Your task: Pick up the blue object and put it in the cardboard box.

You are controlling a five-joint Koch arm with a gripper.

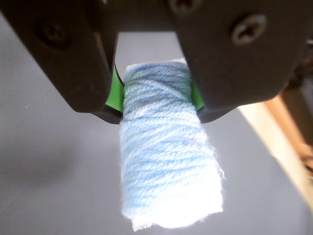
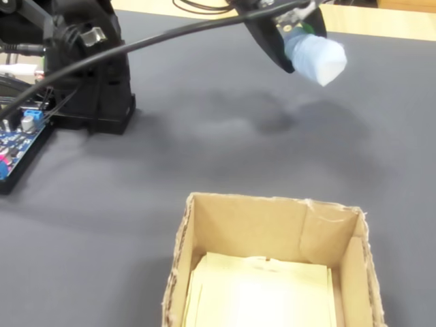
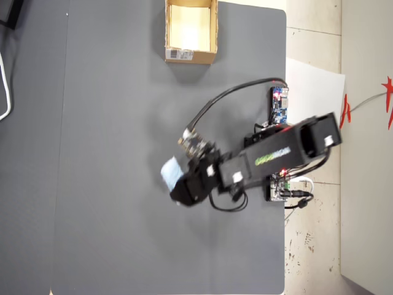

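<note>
In the fixed view, cardboard box (image 2: 272,266) sits nearest w/ pale floor bare, then gray tabletop (image 2: 170,170), & beyond, up in the air, tool (image 1: 155,100) is clamped on blue object (image 1: 166,161), well apart from box.

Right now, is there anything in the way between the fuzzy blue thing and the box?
No, nothing visible. The gripper holds the blue object up above the table, and only bare grey mat lies between it and the open cardboard box.
</note>
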